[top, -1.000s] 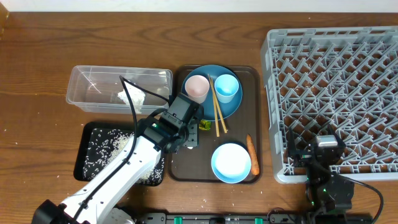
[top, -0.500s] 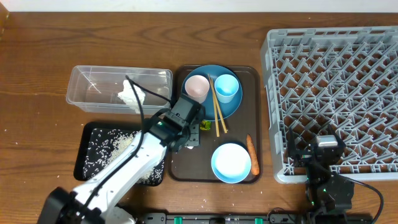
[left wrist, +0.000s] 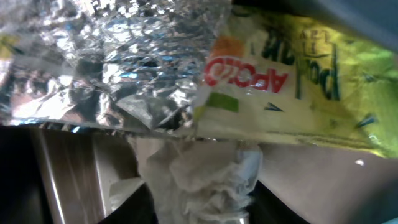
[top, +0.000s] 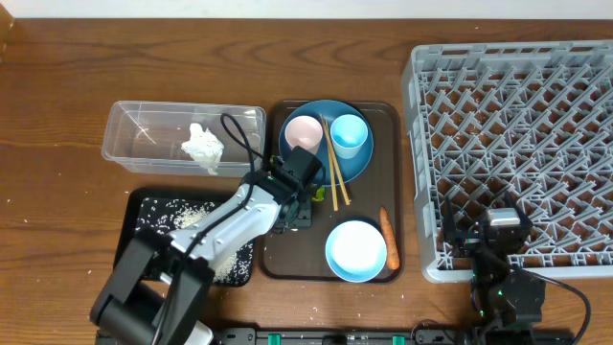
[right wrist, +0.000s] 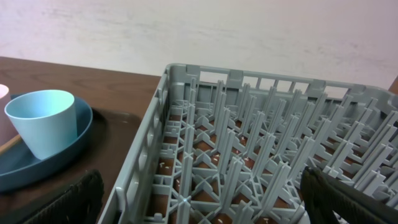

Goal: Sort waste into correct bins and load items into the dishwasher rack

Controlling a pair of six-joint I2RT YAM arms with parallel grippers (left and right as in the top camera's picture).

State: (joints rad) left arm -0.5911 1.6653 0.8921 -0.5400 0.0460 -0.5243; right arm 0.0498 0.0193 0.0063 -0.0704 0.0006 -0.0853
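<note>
Dark wooden table [top: 57, 115], pale wall [right wrist: 186, 31] behind. Left of the brown serving tray [top: 287, 251]: white tissue wad [top: 202, 146] already in the clear tub [top: 182, 105], rice grains [top: 158, 225] in the black tray [top: 124, 259]. On the serving tray, unsorted: another white tissue wad, crumpled foil [left wrist: 118, 56], green-yellow wrapper [left wrist: 298, 81], carrot piece [top: 387, 237]. Unloaded: blue plate [top: 356, 165] bearing pink cup [top: 305, 133], blue cup [top: 349, 134] and chopsticks [top: 334, 163], plus light-blue bowl [top: 356, 251]. Right of it, dishwasher rack [top: 517, 125] with no dishes. Perhaps a third done. Left gripper [top: 306, 197] down around the tray's tissue wad, beside foil and wrapper; grip impossible to tell. Right gripper [right wrist: 208, 199] well right of the tray, spread wide, holding nothing.
</note>
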